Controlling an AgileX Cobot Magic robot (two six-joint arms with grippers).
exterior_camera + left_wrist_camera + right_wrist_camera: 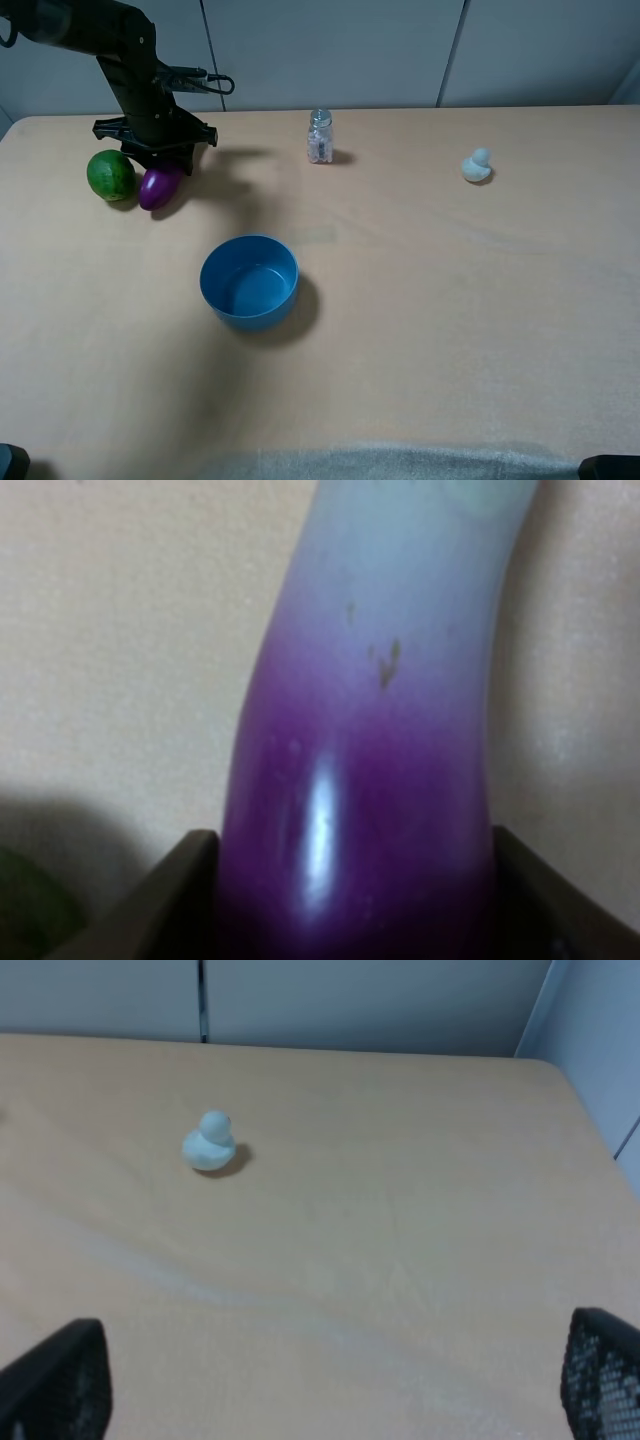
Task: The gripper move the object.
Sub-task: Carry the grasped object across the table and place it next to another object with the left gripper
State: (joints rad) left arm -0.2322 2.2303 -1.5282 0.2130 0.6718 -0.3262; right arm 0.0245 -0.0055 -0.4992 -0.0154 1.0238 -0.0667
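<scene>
**Left hand** [160, 158]: upper left of the overhead frame, arm coming down over the eggplant. In my left wrist view the dark fingers [165, 905] press against both flanks of the purple body. I log it as clamped on the eggplant.

**Eggplant** [160, 188]: upper left of the overhead frame, just right of the lime and close to touching it. The glossy purple end pokes out below the hand. The pale stem end shows only in the wrist view. It looks to be at or barely above the worktop [450, 300]; I cannot tell whether it is clear of the surface.

**Lime** [111, 175]: round, green, at the far upper left, not gripped.

**Bowl** [250, 312]: blue, left of centre, nothing in it, well apart from the eggplant.

**Shaker** [320, 137]: small and clear, upright at upper centre.

**Duck** [477, 166]: pale, upper right, well away from everything else.

**Right hand** [330, 1370]: only its fingertips show, at the lower corners of the right wrist view. They stand wide apart with nothing between them.

**Status, my judgement:** the grasp looks made. The lift, carry and set-down are all left to do. The task names no destination; the bowl is the likeliest spot, but that is a guess. The lime sits close enough to get nudged on the way up.
</scene>
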